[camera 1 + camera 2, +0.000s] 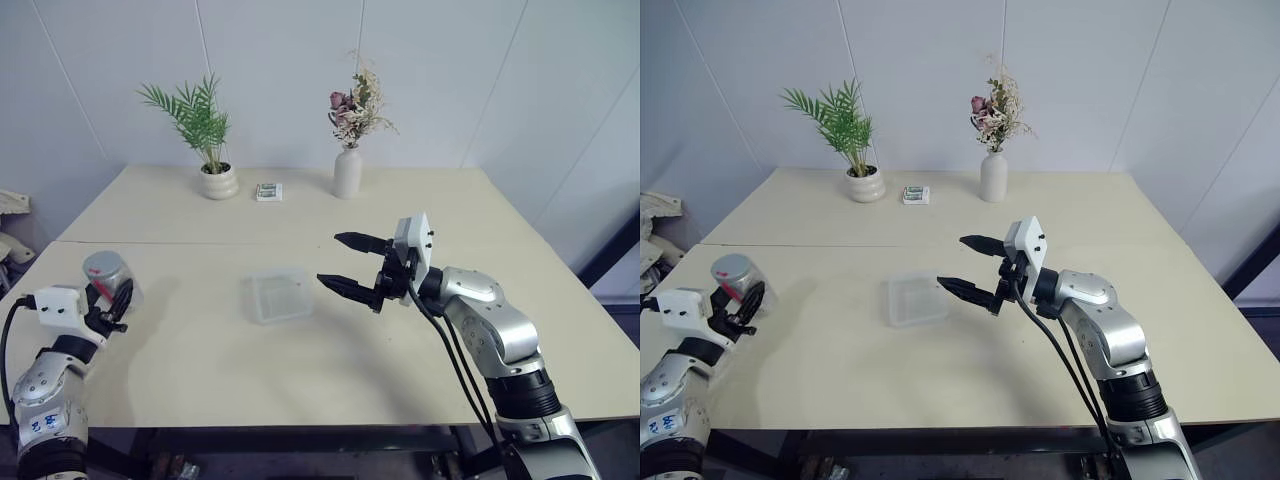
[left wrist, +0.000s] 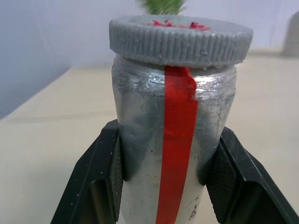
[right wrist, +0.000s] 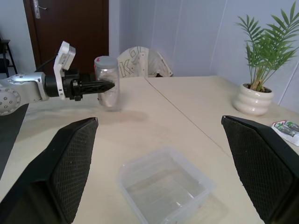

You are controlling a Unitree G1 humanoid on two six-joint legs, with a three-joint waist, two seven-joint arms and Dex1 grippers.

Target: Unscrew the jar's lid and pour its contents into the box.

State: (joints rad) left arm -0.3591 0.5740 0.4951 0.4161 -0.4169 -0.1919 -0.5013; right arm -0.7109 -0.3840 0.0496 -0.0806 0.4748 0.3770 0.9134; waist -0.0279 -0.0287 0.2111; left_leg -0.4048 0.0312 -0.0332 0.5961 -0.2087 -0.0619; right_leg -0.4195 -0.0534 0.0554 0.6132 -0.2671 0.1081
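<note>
At the table's left edge my left gripper (image 1: pixel 112 300) is shut on the jar (image 1: pixel 110 280), its black fingers (image 2: pixel 100 177) pressing both sides of the body below the lid. The jar (image 2: pixel 163 140) is upright, with a cloudy wall and a red stripe down its side. The grey ribbed lid (image 2: pixel 180 39) sits on top of it. The contents cannot be made out through the wall. The clear box (image 1: pixel 277 296) lies in the middle of the table. My right gripper (image 1: pixel 330 260) hangs open just right of the box, pointing left toward the jar (image 3: pixel 106 84), with nothing between its fingers.
Along the table's far edge stand a white pot with a green plant (image 1: pixel 218 181), a small printed packet (image 1: pixel 268 192) and a white vase with dried flowers (image 1: pixel 347 172). Bare tabletop lies between jar and box. A chair (image 3: pixel 140 60) stands beyond the table's left side.
</note>
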